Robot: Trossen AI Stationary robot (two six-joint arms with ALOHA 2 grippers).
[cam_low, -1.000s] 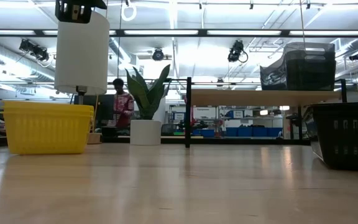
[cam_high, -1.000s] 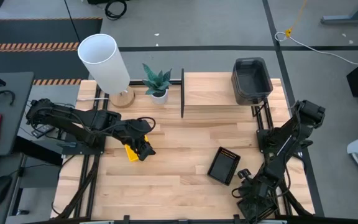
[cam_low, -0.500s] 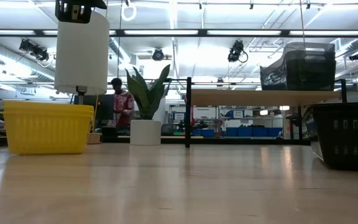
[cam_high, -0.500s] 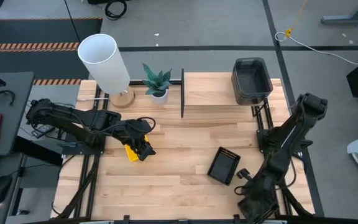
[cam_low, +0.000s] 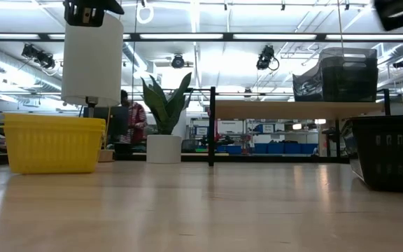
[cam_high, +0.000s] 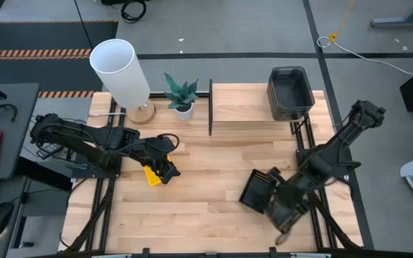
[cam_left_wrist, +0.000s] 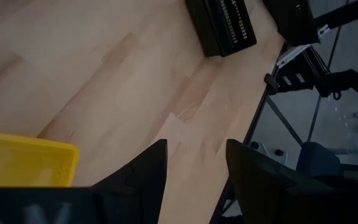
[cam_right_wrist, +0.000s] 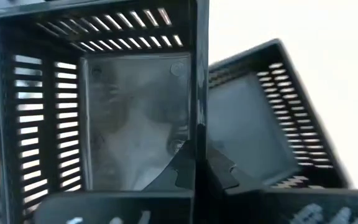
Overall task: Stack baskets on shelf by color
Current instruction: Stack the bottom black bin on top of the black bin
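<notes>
My right gripper is at the near right of the table, shut on a black mesh basket. A second black mesh basket lies on the tabletop just beyond it. My left gripper stands open at the table's left, well above a yellow basket on the table. Dark grey baskets are stacked on the right end of the wooden shelf. My right gripper pinches one side wall of the black mesh basket at its rim, with one finger inside the basket and one outside. The basket's open side faces the wrist camera. Its bottom is clear of the table.
A white lamp and a potted plant stand at the far left of the table. Black frame posts bound the shelf. Bare tabletop lies between the two arms. A person stands in the room behind the table.
My right gripper has moved from the table's near right corner toward the far edge and the left, up to the black mesh basket lying on the table. The right arm's elbow has swung out toward the right.
</notes>
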